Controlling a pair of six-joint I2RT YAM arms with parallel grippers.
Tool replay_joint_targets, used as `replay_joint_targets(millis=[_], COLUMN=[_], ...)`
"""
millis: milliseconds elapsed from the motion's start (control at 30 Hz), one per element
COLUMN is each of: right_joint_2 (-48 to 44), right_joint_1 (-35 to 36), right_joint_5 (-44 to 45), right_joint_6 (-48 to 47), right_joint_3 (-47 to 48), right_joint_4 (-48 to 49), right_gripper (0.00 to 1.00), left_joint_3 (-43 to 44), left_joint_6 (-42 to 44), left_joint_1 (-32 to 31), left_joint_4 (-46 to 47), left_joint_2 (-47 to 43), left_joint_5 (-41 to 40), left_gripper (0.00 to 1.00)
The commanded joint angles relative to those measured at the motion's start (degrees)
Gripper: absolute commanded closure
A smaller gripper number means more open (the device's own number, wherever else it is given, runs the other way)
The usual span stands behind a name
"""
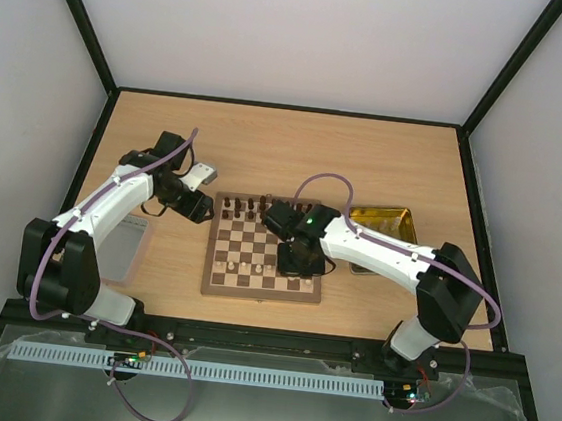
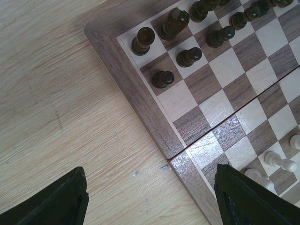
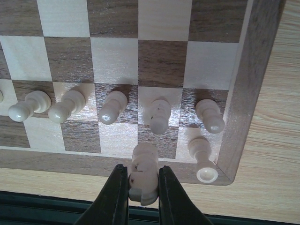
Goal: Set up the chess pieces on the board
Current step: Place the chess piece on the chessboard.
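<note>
1. The board (image 1: 264,259) lies flat on the wooden table (image 1: 267,149), at its middle, slightly toward the near side.
2. The dark brown pieces (image 1: 251,207) are seen standing along the far rows. In the left wrist view, several of them (image 2: 187,56) stand upright on the squares of the far left corner.
3. The cream pieces (image 1: 245,266) are seen along the near rows. In the right wrist view, five cream pawns (image 3: 112,107) stand in a line on the second row from the near edge. A cream piece with a ring-shaped top (image 3: 202,161) stands on the near right corner square.
4. One cream piece (image 3: 143,176) is clamped between the fingers of the right gripper (image 3: 143,187). It is held over the near rows of the board, a little left of the near right corner. Whether its base touches the board cannot be told.
5. The left gripper (image 2: 154,206) is positioned over the left border of the board, partly over bare table. Its fingers (image 2: 61,201) are spread wide, with nothing between them.
6. A shiny yellow metal tray (image 1: 385,222) rests on the table just right of the board, partly covered by the right arm.
7. A grey translucent lid (image 1: 121,249) rests on the table, left of the board and apart from it.
</note>
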Motion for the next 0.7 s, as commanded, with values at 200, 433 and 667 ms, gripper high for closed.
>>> replay_joint_targets(millis=[200, 433, 667], right_joint_2=[1.5, 2.2, 2.7], right_joint_1=[0.3, 0.2, 0.2], right_joint_5=[-1.1, -0.9, -0.7], right_joint_6=[-1.4, -1.4, -1.5], right_joint_3=[-1.3, -2.1, -1.8], right_joint_4=[0.9, 1.0, 0.6], right_gripper=[0.92, 0.92, 0.92], left_joint_3=[-0.9, -0.8, -0.8], left_joint_6=[-0.5, -0.4, -0.4], left_joint_1=[-0.2, -0.3, -0.2], left_joint_4=[-0.1, -0.1, -0.2], left_joint_2=[0.2, 0.3, 0.3], left_joint_5=[-0.3, -0.2, 0.0], left_gripper=[0.25, 0.25, 0.25])
